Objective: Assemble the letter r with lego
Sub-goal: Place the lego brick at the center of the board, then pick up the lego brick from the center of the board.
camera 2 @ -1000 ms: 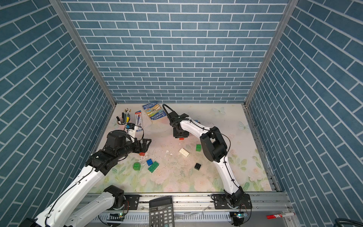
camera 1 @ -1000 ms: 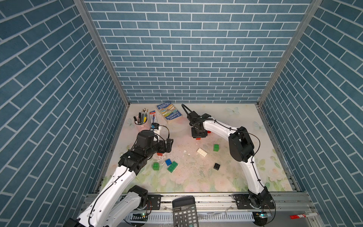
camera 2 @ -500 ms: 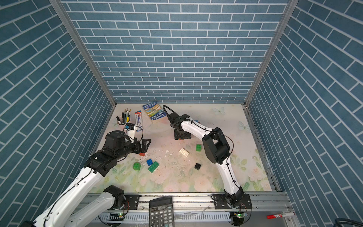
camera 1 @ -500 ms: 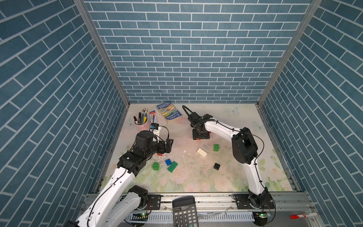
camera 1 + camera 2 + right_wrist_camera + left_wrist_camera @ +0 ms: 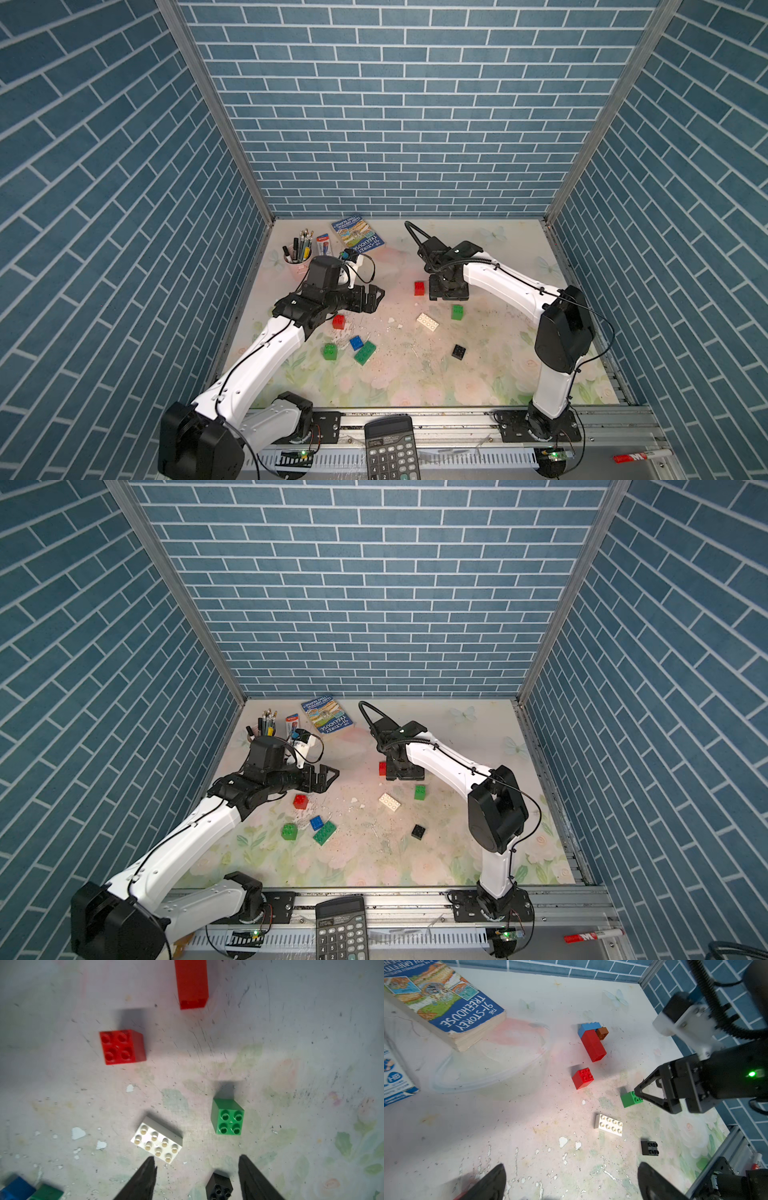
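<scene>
The lego bricks lie scattered on the floral mat. A joined piece [image 5: 592,1046] of light blue, red and brown bricks lies on its side, and a red square brick [image 5: 419,288] is just in front of it. My right gripper [image 5: 449,291] hovers beside that red brick, open and empty. Nearby are a green square brick [image 5: 227,1116], a white oblong brick [image 5: 156,1142] and a black brick [image 5: 219,1187]. My left gripper [image 5: 370,299] is wide open and empty. It hangs above another red brick [image 5: 338,321], a blue brick [image 5: 356,343] and two green bricks [image 5: 365,353].
A book [image 5: 357,234], a cup of pens [image 5: 297,259] and a small box [image 5: 324,245] stand at the back left. A faint oval mark shows on the mat by the book. A calculator [image 5: 390,446] rests on the front rail. Brick-patterned walls close three sides.
My right gripper's jaws have opened, and it has shifted slightly right, so the red square brick now shows beside it. The left arm has moved a little to the right.
</scene>
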Controlling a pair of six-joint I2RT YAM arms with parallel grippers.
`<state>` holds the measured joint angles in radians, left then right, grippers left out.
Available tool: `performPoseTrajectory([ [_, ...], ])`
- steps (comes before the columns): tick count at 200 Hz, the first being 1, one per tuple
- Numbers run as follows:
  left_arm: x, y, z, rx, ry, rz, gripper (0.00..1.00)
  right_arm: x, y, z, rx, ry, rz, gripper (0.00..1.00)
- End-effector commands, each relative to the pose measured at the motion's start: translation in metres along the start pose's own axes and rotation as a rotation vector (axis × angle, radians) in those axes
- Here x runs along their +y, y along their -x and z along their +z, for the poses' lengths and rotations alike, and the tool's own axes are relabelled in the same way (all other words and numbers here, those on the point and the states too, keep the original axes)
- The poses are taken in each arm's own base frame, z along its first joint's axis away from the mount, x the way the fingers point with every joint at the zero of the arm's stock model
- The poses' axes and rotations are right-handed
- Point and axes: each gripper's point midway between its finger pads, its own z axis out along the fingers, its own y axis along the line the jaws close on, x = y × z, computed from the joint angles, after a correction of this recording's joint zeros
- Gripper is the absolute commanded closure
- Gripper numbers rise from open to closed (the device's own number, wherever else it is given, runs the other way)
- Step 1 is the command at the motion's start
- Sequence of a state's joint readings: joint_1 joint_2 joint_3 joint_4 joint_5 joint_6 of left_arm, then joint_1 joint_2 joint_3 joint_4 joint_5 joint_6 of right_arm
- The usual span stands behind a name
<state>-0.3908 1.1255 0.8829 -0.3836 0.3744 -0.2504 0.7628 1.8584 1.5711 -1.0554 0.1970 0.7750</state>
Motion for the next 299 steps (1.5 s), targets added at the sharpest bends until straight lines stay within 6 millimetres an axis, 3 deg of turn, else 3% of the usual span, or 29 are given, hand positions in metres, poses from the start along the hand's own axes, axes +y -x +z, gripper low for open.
performPoseTrajectory([
  [1, -0.015, 0.009, 0.01, 0.007, -0.087, 0.0, 0.0, -0.016, -0.008, 0.001, 0.024, -0.024, 0.063, 0.36],
  [51, -0.024, 0.012, 0.04, 0.07, -0.101, 0.009, 0.0, -0.037, -0.01, 0.021, 0.068, -0.011, 0.109, 0.37],
  [95, -0.021, 0.012, 0.054, 0.098, -0.095, -0.009, 0.01, -0.035, -0.004, 0.039, 0.101, 0.062, 0.145, 0.43],
  [167, -0.017, 0.015, 0.064, 0.135, -0.073, 0.013, 0.0, -0.028, -0.004, 0.059, 0.148, 0.104, 0.171, 0.48],
  [212, -0.016, 0.018, 0.069, 0.142, -0.074, 0.016, 0.0, -0.033, -0.01, 0.065, 0.163, 0.075, 0.171, 0.48],
  [299, -0.014, 0.013, 0.067, 0.136, -0.067, 0.009, 0.01, -0.034, -0.02, 0.078, 0.207, 0.061, 0.146, 0.53],
])
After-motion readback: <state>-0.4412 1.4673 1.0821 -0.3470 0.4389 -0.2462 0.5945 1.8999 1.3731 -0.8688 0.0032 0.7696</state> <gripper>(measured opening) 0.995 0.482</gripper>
